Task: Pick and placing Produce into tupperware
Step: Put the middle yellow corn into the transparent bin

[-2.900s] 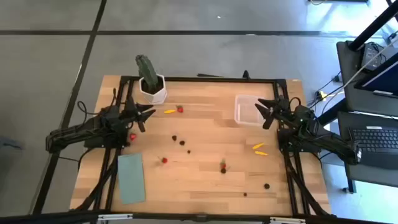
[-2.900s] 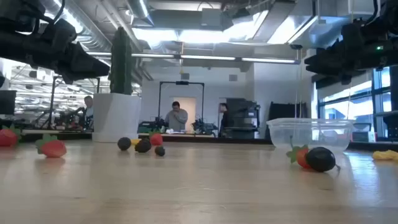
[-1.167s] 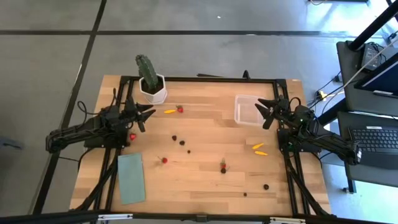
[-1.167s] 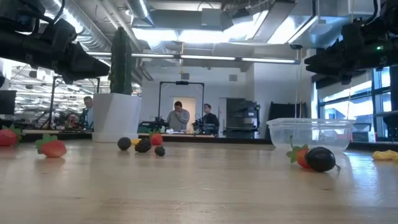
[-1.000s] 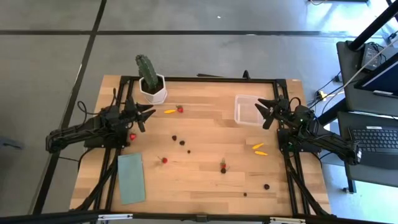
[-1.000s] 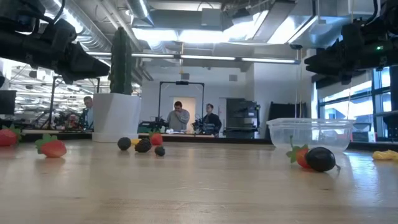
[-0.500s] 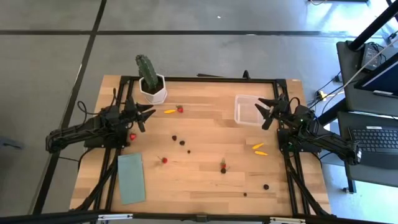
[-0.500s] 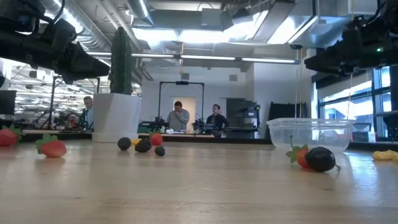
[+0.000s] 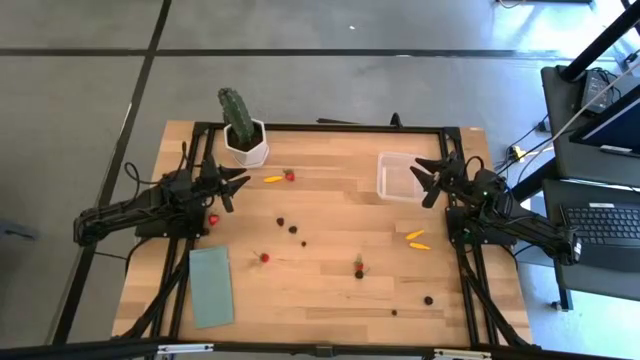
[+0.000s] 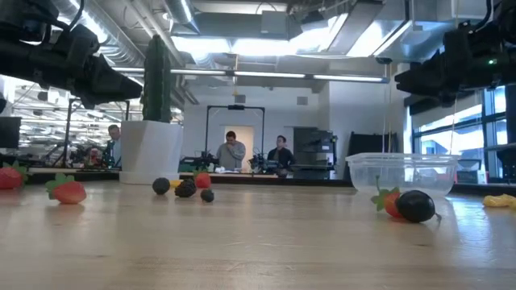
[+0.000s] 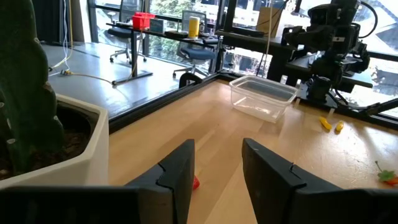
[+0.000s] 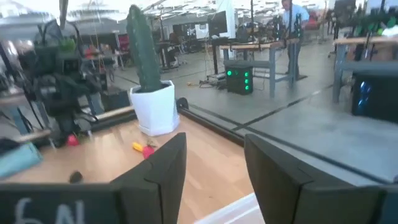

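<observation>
Produce, tiny toy fruits and vegetables, lies scattered over the pale wooden desk (image 9: 330, 290): a red strawberry piece (image 9: 290, 175) beside a yellow-orange elongated piece (image 9: 272, 179) near the white hexagonal pot (image 9: 246, 148) holding a green cactus (image 9: 235, 110), three dark round berries (image 9: 293, 228) near the middle, another red piece (image 9: 264, 257) lower down, two yellow-orange pieces (image 9: 416, 240) toward the right edge, and a red piece (image 9: 212, 219) half tucked under the left arm. The smallest dark pieces along the near edge are too small to identify.

A small clear squarish plastic tupperware container (image 9: 396, 176) sits at the desk's far right; nothing can be made out inside it. The right gripper (image 9: 424, 184) hangs just beside it, over its right rim, jaws spread and holding nothing. In the right wrist view only a pale strip of the container's edge shows, cut off.

The left gripper (image 9: 232, 184) hovers at the desk's left side near the pot, jaws apart and empty, well away from the container. A flat green rectangular pad (image 9: 211, 285) lies at the lower left. People stand blurred in the room behind.
</observation>
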